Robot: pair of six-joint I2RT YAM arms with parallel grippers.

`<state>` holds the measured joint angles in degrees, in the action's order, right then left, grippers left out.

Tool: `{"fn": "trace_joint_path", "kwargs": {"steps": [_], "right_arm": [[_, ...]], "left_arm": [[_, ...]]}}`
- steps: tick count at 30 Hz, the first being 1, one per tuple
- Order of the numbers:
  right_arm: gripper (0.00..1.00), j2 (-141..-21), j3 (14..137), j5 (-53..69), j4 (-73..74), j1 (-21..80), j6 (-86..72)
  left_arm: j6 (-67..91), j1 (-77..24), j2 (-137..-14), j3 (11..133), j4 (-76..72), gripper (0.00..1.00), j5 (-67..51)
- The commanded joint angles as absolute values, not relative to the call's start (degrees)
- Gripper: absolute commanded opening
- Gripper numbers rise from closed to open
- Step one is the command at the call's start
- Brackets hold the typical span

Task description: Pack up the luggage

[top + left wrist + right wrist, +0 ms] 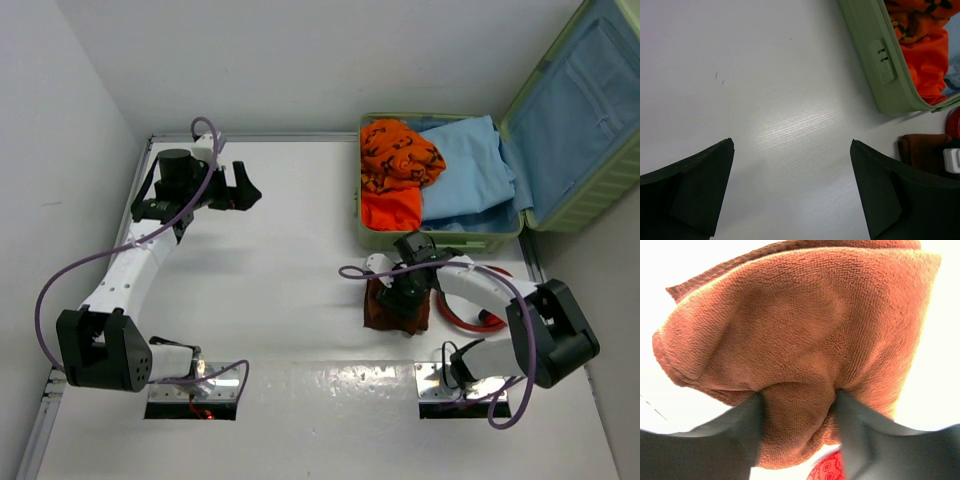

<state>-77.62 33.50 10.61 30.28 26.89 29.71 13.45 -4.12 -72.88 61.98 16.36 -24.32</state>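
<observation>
White table (300,260) fills most of the overhead view, with walls behind it and on the left. Next in size, the suitcase (480,242) lies open at the far right corner of the table. Its light-green shell faces up, and its lid (575,100), lined in pale blue, leans back to the right. The left arm (130,270) stretches from its base toward the far left of the table, well apart from the suitcase. The right arm (490,285) bends across in front of the suitcase's near wall. Inside the case, a folded blue cloth (470,165) takes the right half. An orange cloth with a dark pattern (400,155) is bunched in the far left part, and a plain orange cloth (390,210) lies below it against the near wall. A brown towel (385,312) sits on the table just in front of the suitcase. The right gripper (405,300) is down on it, its jaws pinching a raised fold of the towel between them, as the right wrist view shows close up. A red ring (480,320) lies on the table just right of the towel, partly under the right arm. The left gripper (248,187) hangs over bare table with its jaws spread wide and nothing between them. A small green latch (882,60) shows on the suitcase's side wall in the left wrist view.
</observation>
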Motion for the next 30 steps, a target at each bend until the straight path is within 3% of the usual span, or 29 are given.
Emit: {"fn": "trace_joint_path", "kwargs": {"steps": [1,2,4,5,6,14,17,18,20,24,26,30], "right_arm": [[0.49,-80.6,31.8,14.1,27.7,28.8,32.2],[0.33,-80.7,31.6,14.0,28.0,30.1,32.4],[0.18,-80.1,30.6,13.5,28.3,32.1,33.4],[0.03,-79.7,30.5,13.5,29.4,32.4,33.5],[0.00,-78.3,30.6,13.9,30.1,33.0,33.4],[0.00,-65.3,50.1,16.1,44.9,31.9,26.7],[0.00,-64.8,60.5,14.5,47.4,27.6,26.2],[0.00,-67.0,68.9,13.2,47.5,20.4,27.8],[0.00,-67.6,70.6,12.5,45.0,18.6,28.3],[0.00,-80.0,89.1,13.4,40.4,2.3,25.8],[0.00,-86.8,94.6,11.4,38.3,-2.3,22.8],[0.00,-101.8,118.6,9.0,38.2,-8.3,15.7]], "left_arm": [[12.0,-3.6,-73.2,64.8,15.6,1.00,-24.1],[12.0,-3.6,-73.2,64.8,15.6,1.00,-24.1],[12.0,-3.6,-73.7,65.3,15.6,1.00,-24.1],[12.0,-3.1,-73.7,65.3,15.6,1.00,-24.1],[12.0,-3.1,-74.3,65.3,15.6,1.00,-24.1],[11.4,-3.1,-74.8,64.8,15.6,1.00,-25.1],[11.9,-3.1,-75.6,64.8,14.9,1.00,-25.8],[12.5,-3.1,-77.0,64.8,14.3,1.00,-26.4],[12.5,-3.1,-77.5,64.8,14.3,1.00,-27.0],[12.5,-3.1,-78.0,64.8,13.8,1.00,-27.0],[12.5,-3.1,-78.0,64.8,13.8,1.00,-27.0],[13.2,-3.1,-79.2,64.8,13.2,1.00,-27.0]]}}
